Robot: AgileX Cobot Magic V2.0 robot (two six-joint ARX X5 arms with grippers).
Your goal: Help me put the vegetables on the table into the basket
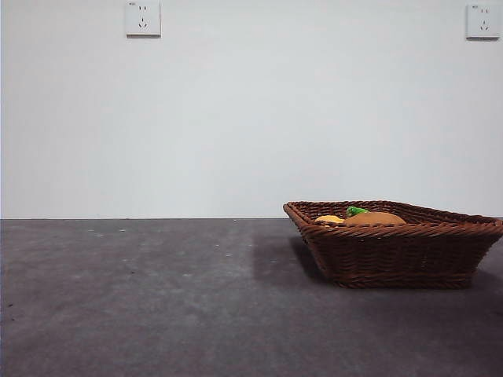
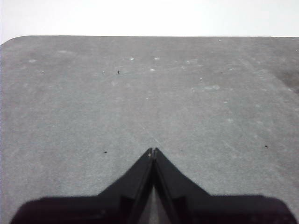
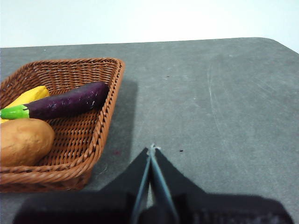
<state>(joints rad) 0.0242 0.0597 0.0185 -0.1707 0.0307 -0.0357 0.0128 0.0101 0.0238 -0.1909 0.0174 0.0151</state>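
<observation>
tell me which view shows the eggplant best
The right wrist view: the eggplant lies in full length inside the basket, purple body and green stem end both clear. The front view shows only its green tip above the rim. The left wrist view shows none of it.

Left claw (image 2: 153,150): jaws closed tip to tip, nothing between them, black tips meeting in a point. It hangs above bare worktop (image 2: 140,93), not touching it.

Right claw (image 3: 152,148): same pose, jaws pressed together at the tips, nothing gripped, a thin pale sliver showing along the seam. It sits above the worktop just beside the basket (image 3: 93,144), clear of its rim, no contact.

Both wrists are pitched forward and down, so the jaws point out over the surface. In the front view neither arm shows at all; both are out of frame.
</observation>
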